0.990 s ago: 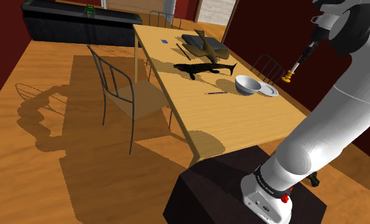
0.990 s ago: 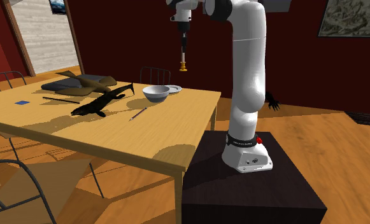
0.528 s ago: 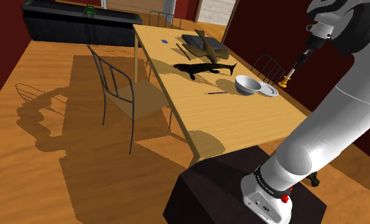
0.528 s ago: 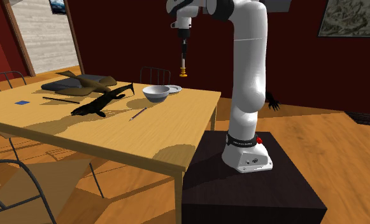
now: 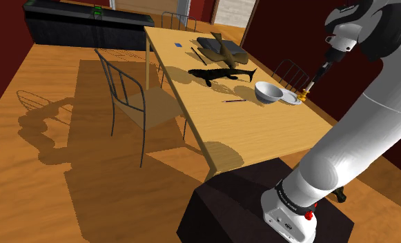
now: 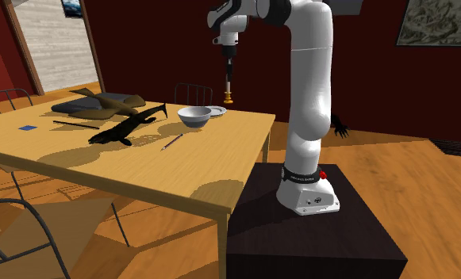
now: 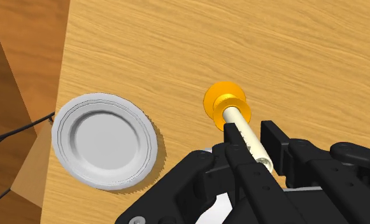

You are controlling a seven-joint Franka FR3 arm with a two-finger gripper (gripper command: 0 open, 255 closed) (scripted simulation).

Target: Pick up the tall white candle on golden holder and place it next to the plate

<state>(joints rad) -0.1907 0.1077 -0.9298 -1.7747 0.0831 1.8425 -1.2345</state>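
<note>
From the shoulder view I see a wooden worktop (image 5: 261, 134) in a red-walled room, with a white bowl (image 5: 268, 91) beside the plate (image 5: 292, 99). In the second exterior view my end effector (image 6: 228, 70) clasps the candle (image 6: 229, 85) upright above the worktop. In the wrist view its golden holder (image 7: 225, 100) is near the bare plate, not touching it.

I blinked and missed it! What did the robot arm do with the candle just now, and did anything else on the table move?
The gripper, shut on the white candle, carried it down toward the table, so its golden holder is now close beside the plate. It has not let go. The plate and the bowl stayed where they were.
</note>
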